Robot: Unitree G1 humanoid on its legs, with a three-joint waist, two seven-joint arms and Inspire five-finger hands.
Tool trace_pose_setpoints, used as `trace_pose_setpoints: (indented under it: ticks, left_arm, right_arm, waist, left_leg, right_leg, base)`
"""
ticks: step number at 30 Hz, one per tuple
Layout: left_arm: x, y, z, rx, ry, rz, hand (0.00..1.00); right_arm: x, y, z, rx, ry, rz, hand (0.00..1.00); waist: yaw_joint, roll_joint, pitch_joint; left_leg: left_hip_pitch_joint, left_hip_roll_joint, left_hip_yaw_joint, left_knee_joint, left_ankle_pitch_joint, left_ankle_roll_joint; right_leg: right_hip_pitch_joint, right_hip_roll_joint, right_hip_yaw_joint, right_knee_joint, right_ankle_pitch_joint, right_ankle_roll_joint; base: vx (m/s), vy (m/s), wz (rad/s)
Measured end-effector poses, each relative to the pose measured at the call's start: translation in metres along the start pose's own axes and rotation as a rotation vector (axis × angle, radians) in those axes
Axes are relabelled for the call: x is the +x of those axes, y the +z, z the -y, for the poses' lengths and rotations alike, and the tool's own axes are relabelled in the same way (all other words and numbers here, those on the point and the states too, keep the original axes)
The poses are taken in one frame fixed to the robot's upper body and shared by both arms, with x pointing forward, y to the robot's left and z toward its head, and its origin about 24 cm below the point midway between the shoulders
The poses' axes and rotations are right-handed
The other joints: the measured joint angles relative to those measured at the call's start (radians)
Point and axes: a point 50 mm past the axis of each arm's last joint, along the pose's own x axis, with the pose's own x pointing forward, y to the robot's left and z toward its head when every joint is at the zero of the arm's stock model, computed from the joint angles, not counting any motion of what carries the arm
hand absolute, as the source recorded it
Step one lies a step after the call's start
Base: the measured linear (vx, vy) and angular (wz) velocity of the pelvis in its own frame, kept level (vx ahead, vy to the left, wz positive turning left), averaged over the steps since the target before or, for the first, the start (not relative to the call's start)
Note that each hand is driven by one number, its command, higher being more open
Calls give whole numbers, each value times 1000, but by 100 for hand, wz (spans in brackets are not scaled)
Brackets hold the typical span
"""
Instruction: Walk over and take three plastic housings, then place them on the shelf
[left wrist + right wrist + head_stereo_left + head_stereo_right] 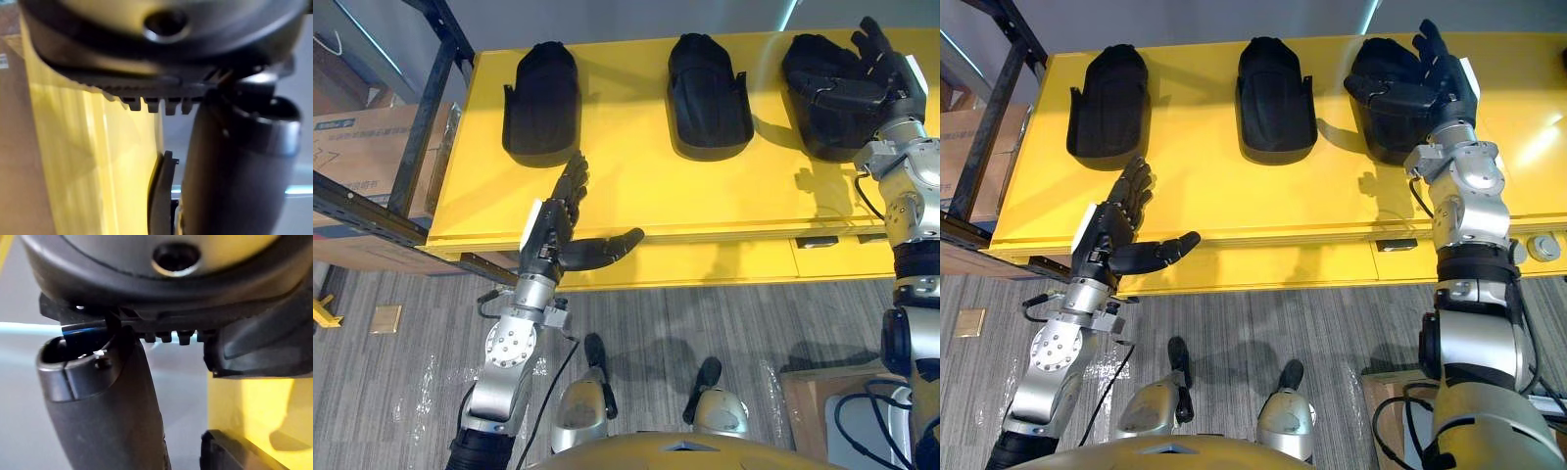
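Three black plastic housings lie in a row on the yellow shelf top (636, 196): a left housing (540, 98), a middle housing (708, 93) and a right housing (822, 108). My left hand (553, 235) hovers over the front edge, open. Its fingers point toward the left housing without touching it, and the thumb sticks out sideways. My right hand (1445, 78) hovers over the right side of the right housing (1386, 98), with fingers straight and the thumb reaching across above the housing. In the right wrist view the housing's edge (264, 347) sits beside the thumb (112, 406).
A dark metal rack frame (421, 127) with cardboard boxes (357, 147) stands to the left of the yellow top. A latch (818, 242) is set in its front face. On the grey floor lie a small tan square (385, 318) and a wooden board (813, 401).
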Motion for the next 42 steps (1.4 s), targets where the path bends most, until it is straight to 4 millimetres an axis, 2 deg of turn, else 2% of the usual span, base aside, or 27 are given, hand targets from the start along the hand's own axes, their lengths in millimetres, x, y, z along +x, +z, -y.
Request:
trace_pose_setpoints:
  ticks: [6, 14, 17, 22, 27, 34, 42]
  left_arm:
    - [7, 5, 2, -21, -16, 44, 100]
    - [11, 2, 2, -28, -27, 52, 100]
    - [13, 3, 4, -30, -21, 58, 100]
    - [14, 5, 6, -38, -24, 67, 100]
    - [14, 3, 7, -76, -15, 64, 100]
    - [15, 4, 8, -82, 6, 72, 100]
    - [16, 5, 12, -87, -5, 76, 100]
  right_arm:
    - [16, 27, -8, -22, 108, 1, 100]
    - [28, 44, -16, -27, 156, 0, 100]
    - [32, 54, -22, -35, 171, 2, 100]
    - [35, 53, -21, -29, 139, -53, 100]
    - [35, 40, -16, -26, 73, -143, 100]
    - [42, 60, -19, -20, 60, -118, 100]
    - [42, 57, -23, -45, 96, -139, 100]
  waist:
    - [16, 4, 32]
    - [41, 3, 36]
    - [43, 4, 57]
    - [45, 5, 77]
    - [50, 11, 82]
    - [46, 31, 96]
    - [62, 33, 97]
  left_leg:
    - [-5, 15, -5, 0, 6, 1]
    - [-3, 16, -9, 3, 11, -2]
    - [0, 17, -13, 2, 14, -3]
    - [1, 19, -18, -1, 15, -3]
    - [2, 19, -19, 0, 16, -2]
    - [3, 20, -19, 0, 17, -2]
    - [2, 20, -20, 0, 18, -2]
  right_leg:
    - [-5, 9, -1, 7, -3, -5]
    - [-6, 12, -3, 24, -13, -20]
    - [-6, 11, -4, 35, -17, -25]
    - [-6, 11, -7, 45, -22, -29]
    - [-6, 9, -7, 49, -22, -29]
    - [-9, 8, -6, 59, -25, -31]
    - [-19, 3, -6, 81, -39, -33]
  base:
    - [-37, -12, 1]
    - [0, 0, 0]
    - [0, 0, 0]
    - [-30, -6, 2]
    - [0, 0, 0]
    - [0, 0, 0]
    - [0, 0, 0]
